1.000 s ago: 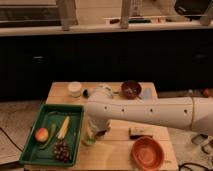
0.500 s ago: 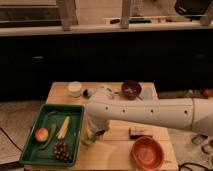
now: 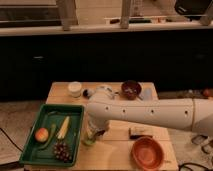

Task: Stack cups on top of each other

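Note:
My white arm (image 3: 150, 112) reaches in from the right across the wooden table (image 3: 117, 145). The gripper (image 3: 96, 131) hangs down at its left end, just right of the green tray. Directly under it, a pale translucent green cup (image 3: 89, 140) stands on the table and the gripper is at or touching the cup's top. The dark brownish-grey cup does not show; the arm and gripper may hide it.
A green tray (image 3: 30, 150) at the left holds an apple (image 3: 41, 134), a banana (image 3: 63, 127) and grapes (image 3: 61, 150). An orange bowl (image 3: 147, 151) sits front right, with a small dark block (image 3: 140, 132) behind it. A white tub (image 3: 75, 88) and a maroon bowl (image 3: 131, 88) stand at the back.

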Robot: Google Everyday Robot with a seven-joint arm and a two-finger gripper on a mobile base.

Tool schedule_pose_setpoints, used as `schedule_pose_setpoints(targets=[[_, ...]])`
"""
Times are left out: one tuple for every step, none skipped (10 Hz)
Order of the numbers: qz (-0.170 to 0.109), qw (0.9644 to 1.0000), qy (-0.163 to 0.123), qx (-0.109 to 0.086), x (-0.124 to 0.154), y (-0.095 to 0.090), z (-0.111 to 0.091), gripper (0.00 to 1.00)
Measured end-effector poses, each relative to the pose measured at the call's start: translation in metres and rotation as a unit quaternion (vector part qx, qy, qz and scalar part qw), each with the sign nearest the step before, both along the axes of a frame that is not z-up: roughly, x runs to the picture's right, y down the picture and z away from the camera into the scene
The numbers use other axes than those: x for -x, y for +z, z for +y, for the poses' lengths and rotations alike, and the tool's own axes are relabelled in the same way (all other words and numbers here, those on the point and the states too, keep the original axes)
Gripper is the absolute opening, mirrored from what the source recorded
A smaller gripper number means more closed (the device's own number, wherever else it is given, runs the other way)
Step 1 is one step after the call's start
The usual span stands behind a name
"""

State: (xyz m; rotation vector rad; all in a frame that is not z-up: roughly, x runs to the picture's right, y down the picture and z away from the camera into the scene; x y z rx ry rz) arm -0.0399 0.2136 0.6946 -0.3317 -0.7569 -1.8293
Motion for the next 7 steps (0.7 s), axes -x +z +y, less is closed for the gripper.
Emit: schedule_pose_setpoints(targets=[[-0.003,1.0,0.006,-0.003,0.0004,0.0023,-0.0004,0.0],[-0.005,1.0,0.006,-0.005,0.0004,0.0018,-0.0014,0.0],[-0.005,1.0,0.005,-0.004,-0.0001,0.0004,-0.002,0.0],[-0.005,1.0,0.005,-0.004,0.0,-0.0007,-0.0024,0.0],[-0.005,1.0,0.005,-0.003,0.0,-0.0008,-0.0023,0.0],[-0.005,1.0,0.004,-0.003,0.0008,-0.0009,-0.0021,0.0],[-0.005,1.0,0.001,-0.006,0.0008,-0.0047,-0.0019,0.0]])
